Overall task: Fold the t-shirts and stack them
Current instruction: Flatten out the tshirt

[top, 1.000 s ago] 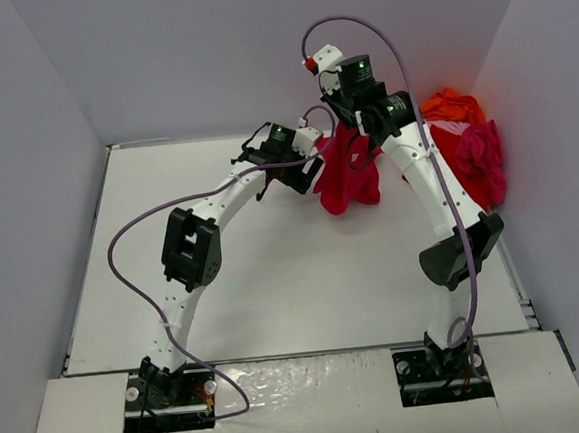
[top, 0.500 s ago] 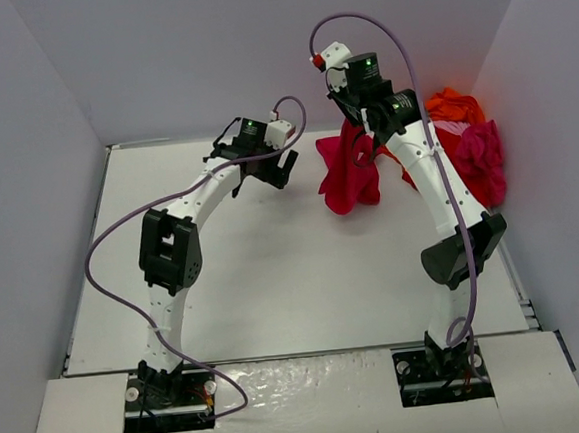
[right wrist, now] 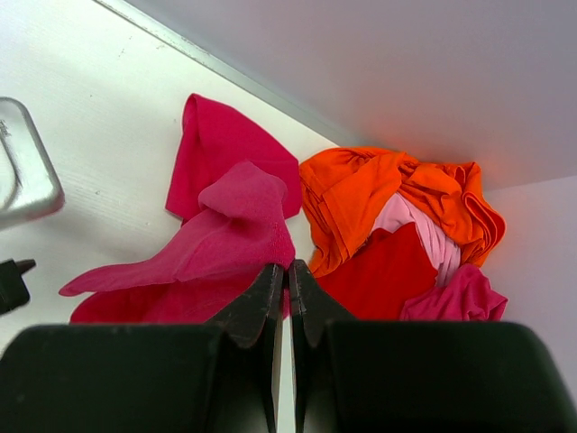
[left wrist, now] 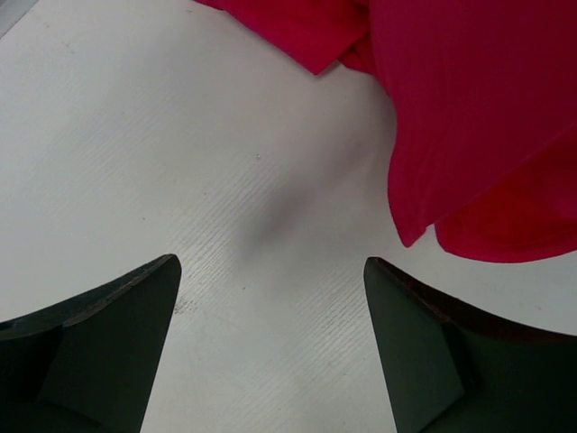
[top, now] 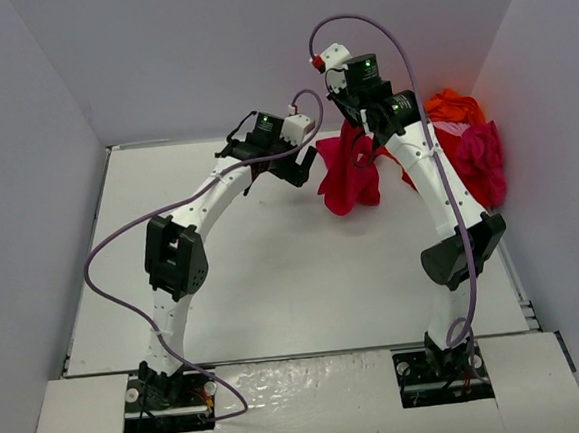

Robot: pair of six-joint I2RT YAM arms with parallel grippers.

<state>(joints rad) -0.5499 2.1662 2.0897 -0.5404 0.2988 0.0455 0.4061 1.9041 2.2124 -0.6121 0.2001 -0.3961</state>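
White desk [top: 274, 278] lies bare in the near half, with grey walls [top: 206, 52] closing three sides. Beyond the middle, the left tool [left wrist: 270, 266] hangs low over the surface with its fingers spread wide and nothing between them. Just beside it, on its right, a hem of the crimson shirt [top: 350, 177] dangles close to the desk without reaching into the gap.

That shirt hangs bunched from the right tool [right wrist: 288, 275], whose fingers are pinched together on a fold of the cloth, so the garment is lifted by one small hold while its lower folds trail on the desk. Farther back, in the far right corner, the rest wait in a heap: the orange shirt [right wrist: 361, 189] on top, the pale pink shirt [right wrist: 419, 230] and red shirt [right wrist: 379, 271] under it, and the magenta shirt [top: 481, 161] at the side.

The risk I see is the second grasp. The cloth is crumpled, so the left tool could close on two layers or on a sleeve instead of an edge, and the spread would come out twisted. A thin pinch could also let the fabric slide out under a sideways pull, and the heap sits near enough to be dragged along.
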